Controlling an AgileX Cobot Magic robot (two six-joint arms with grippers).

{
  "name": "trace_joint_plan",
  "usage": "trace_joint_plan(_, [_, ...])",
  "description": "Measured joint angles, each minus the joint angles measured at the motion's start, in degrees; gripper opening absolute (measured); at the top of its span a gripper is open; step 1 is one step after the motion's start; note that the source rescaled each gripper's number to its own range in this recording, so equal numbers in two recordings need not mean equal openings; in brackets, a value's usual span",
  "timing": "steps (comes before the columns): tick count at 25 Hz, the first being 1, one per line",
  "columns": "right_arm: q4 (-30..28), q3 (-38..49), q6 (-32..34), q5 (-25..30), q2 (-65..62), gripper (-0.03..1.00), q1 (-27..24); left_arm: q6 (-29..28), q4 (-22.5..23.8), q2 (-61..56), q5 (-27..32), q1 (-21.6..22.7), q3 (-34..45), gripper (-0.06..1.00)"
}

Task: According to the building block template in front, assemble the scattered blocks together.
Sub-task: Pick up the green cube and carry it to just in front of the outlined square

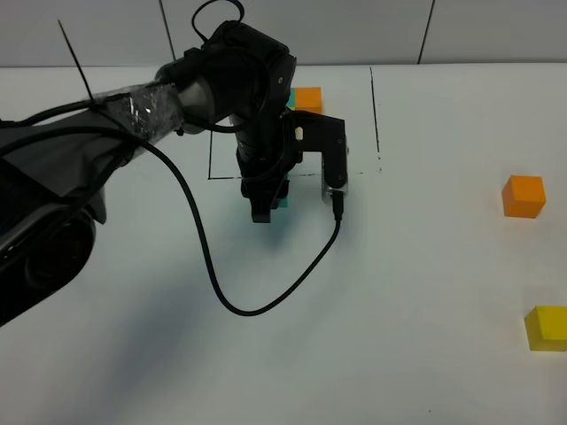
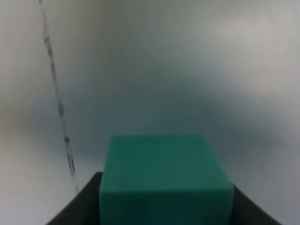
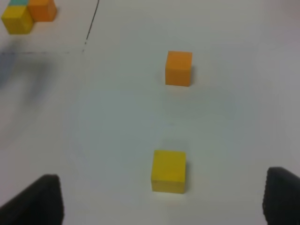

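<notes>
Beginning only: teal cube [image 2: 164, 178] is clamped by left gripper [image 1: 263, 212]; orange cube [image 1: 523, 196] and yellow cube [image 1: 547, 328] are left ungathered at three and four o'clock; right gripper [image 3: 163, 199] is spread wide.

Open table [image 1: 416, 292] lies between the orange cube [image 1: 523, 196] and yellow cube [image 1: 547, 328].

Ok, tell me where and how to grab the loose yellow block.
Come down from above and pinch two opposite side faces of the yellow block. It sits flat on the table, apart from the loose orange block, so every side is free.
</notes>
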Motion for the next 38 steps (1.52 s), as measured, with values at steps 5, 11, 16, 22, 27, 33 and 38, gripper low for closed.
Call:
trace_joint_plan(5, [0.0, 0.0, 0.0, 0.0, 0.0, 0.73, 0.0, 0.9, -1.7, 3.0, -0.3, -0.8, -1.9, 0.01])
trace_joint_plan(11, [0.0, 0.0, 0.0, 0.0, 0.0, 0.73, 0.0, 0.0, -1.7, 4.8, -1.8, -0.8, -2.2, 0.01])
trace_joint_plan(16, [0.0, 0.0, 0.0, 0.0, 0.0, 0.73, 0.0, 0.0, -1.7, 5.1, -2.2, -0.8, -2.3, 0.01])
trace_joint_plan(22, [0.0, 0.0, 0.0, 0.0, 0.0, 0.73, 0.0, -1.2, -1.7, 5.5, -2.4, -0.8, -2.6, 0.01])
trace_joint_plan(27, [0.0, 0.0, 0.0, 0.0, 0.0, 0.73, 0.0, -2.4, -1.7, 5.6, -2.4, -0.8, -2.7, 0.01])
trace_joint_plan(33, [0.0, 0.0, 0.0, 0.0, 0.0, 0.73, 0.0, -2.6, -4.4, 5.6, -3.1, 0.2, -2.7, 0.01])
trace_joint_plan(38, [0.0, 0.0, 0.0, 0.0, 0.0, 0.73, 0.0, -2.6, -4.9, 5.9, -4.5, 0.3, -2.7, 0.35])
